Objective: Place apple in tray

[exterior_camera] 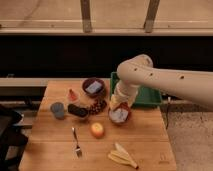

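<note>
Jaws over bowl (pixel 120 122) — apple (pixel 97 130) nr.

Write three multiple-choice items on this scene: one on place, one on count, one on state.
1. The end effector is: A) above the bowl nearest the tray; B) at the left edge of the table; C) touching the apple.
2. Bowls on the table: A) one; B) two; C) four.
3. The apple is: A) gripped; B) in the tray; C) lying free on the table.
Key: 1 A, the arm ends over that bowl; 2 B, that one plus the far bowl; 3 C, it sits alone in front of the bowl.
</note>
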